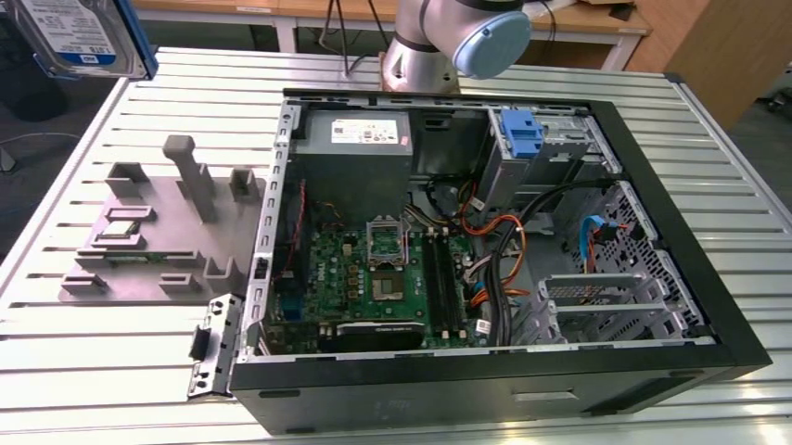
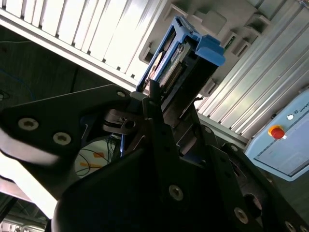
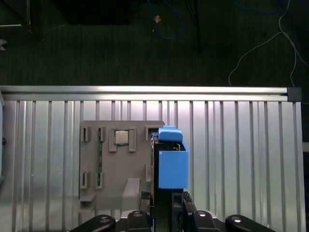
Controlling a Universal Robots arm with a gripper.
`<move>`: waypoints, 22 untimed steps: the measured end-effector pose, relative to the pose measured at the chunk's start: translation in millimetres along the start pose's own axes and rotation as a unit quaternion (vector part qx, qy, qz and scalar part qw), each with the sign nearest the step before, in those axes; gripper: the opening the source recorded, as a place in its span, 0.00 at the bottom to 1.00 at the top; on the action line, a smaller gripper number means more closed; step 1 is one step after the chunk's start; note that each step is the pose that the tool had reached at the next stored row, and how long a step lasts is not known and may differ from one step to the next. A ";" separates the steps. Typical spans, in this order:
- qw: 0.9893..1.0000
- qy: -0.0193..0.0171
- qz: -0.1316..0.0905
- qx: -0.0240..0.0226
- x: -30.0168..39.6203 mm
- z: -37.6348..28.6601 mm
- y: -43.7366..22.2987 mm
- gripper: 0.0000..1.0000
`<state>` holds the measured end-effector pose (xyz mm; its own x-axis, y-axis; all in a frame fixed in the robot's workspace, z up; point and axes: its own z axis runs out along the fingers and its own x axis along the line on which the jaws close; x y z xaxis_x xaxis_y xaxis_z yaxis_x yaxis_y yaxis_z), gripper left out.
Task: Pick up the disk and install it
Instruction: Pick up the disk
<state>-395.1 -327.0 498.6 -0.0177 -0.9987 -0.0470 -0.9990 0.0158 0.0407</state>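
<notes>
Claw (image 3: 166,205) is gripping the disk (image 3: 171,162) tight by one end, with the fingers (image 2: 155,111) pinching its flat sides in both wrist views. Disk is edge-on there, a blue carrier with the silver drive inside. It is hanging in the air and touching nothing but the claw. In the first wrist view it is sitting over the edge of the gray fixture (image 3: 116,159) on the table (image 3: 231,154), well above both. In the exterior view it is showing high at that view's left, label out, well apart from the open case (image 1: 495,371).

Not installed yet. The cage (image 1: 563,130) with its blue bracket (image 1: 526,139) is sitting at the far corner of the case, and nothing is sliding into it.

Step in hand, as I am judging it, is the carry. The grip is on one end only, so most of the disk is sticking out past the fingers and could be levering or swinging. Doing it well means going slow, holding the disk in line with the fingers without twisting, and staying high over the case wall. Cables (image 1: 495,246) are lying loose beside the cage and are looking like a snag risk, so a straight, square line-up matters.
</notes>
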 end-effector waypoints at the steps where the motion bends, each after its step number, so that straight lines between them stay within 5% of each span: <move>1: 1.000 0.000 0.000 0.000 0.0 -1.1 0.1 0.35; 10: 1.000 0.000 0.000 0.000 -0.6 -13.6 0.6 0.35; 22: 1.000 0.000 0.000 0.000 -0.9 -20.1 0.8 0.35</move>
<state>-395.1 -327.0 518.7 -0.0176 -0.9987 -0.0471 -0.9991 0.0157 0.0405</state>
